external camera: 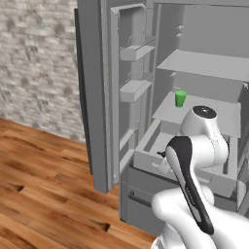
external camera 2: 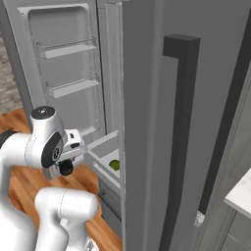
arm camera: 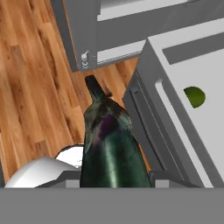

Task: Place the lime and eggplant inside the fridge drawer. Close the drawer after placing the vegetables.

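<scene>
In the hand view the eggplant [arm camera: 111,144] looms large, glossy dark purple-green, its thin stem pointing away from the hand. My gripper [arm camera: 114,177] is shut on its thick end. The eggplant hangs over the wood floor, just outside the front wall of the pulled-out light grey fridge drawer [arm camera: 175,57]. The lime [arm camera: 194,97] lies inside that drawer on its pale floor. From the right base view the lime [external camera 2: 113,165] shows in the open drawer [external camera 2: 100,147]. In the left base view the drawer [external camera: 146,158] sticks out below the lowest shelf, partly hidden by my arm.
A bright green cup [external camera: 180,98] stands on the shelf above the drawer. The left fridge door [external camera: 95,97] stands open with door bins. The right door with its dark handle [external camera 2: 181,122] blocks much of the right base view. A darker drawer front [external camera: 141,199] sits below.
</scene>
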